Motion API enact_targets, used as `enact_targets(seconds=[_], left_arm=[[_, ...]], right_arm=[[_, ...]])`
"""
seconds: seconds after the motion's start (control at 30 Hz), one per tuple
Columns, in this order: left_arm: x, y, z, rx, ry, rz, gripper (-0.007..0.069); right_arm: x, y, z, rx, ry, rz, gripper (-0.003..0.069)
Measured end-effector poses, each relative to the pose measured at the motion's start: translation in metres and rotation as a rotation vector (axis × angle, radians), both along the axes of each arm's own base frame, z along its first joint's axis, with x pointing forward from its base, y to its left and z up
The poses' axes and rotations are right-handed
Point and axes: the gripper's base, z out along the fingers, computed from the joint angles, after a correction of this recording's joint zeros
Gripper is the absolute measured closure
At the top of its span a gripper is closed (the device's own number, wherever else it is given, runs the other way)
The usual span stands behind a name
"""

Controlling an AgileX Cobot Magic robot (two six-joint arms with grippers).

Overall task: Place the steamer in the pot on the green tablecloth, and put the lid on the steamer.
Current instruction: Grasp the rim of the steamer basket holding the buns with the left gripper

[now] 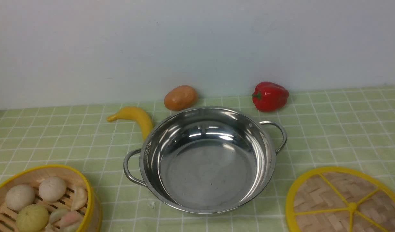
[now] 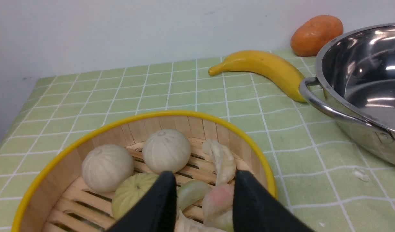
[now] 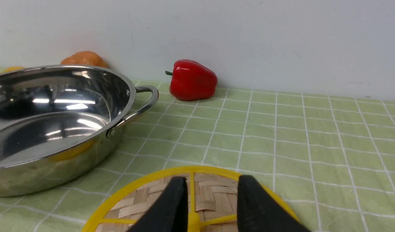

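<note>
over steamer [image 2: 268, 167]: left gripper [image 2: 205, 183] parted, holding nothing | over lid [image 3: 216, 169]: right gripper [image 3: 213, 187] parted, empty

Right gripper [image 3: 211, 180]: jaws apart, nothing between the tips. Woven bamboo lid [image 3: 213, 193] lies flat on the green tablecloth [image 3: 258, 135], yellow hub and part of the disc showing in the gap between the jaws, rim running past both. Stainless-steel pot [image 3: 65, 122] beyond the jaws, off to one side, loop handle toward the red bell pepper [image 3: 192, 80]. Pepper well beyond the jaws. Brown-orange item [image 3: 84, 59] behind pot, partly hidden.
</note>
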Motion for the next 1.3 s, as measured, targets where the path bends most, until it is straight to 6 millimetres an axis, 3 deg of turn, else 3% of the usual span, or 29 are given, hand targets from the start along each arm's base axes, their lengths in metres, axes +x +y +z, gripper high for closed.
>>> enact_targets(seconds=[1.03,1.13,1.2,1.3], left_arm=[[0.000,0.000,0.001,-0.011,-0.008,0.001,0.0382],[0.001,-0.002,0.005,-0.146,-0.057,0.011,0.0382],[0.002,-0.004,0.010,-0.338,-0.119,0.028,0.0382],[0.003,-0.004,0.015,-0.447,-0.163,0.038,0.0382]], right_arm=[[0.000,0.000,0.000,0.000,0.000,0.000,0.0416],[0.000,0.000,0.000,0.000,0.000,0.000,0.0416],[0.000,0.000,0.000,0.000,0.000,0.000,0.0416],[0.000,0.000,0.000,0.000,0.000,0.000,0.0416]])
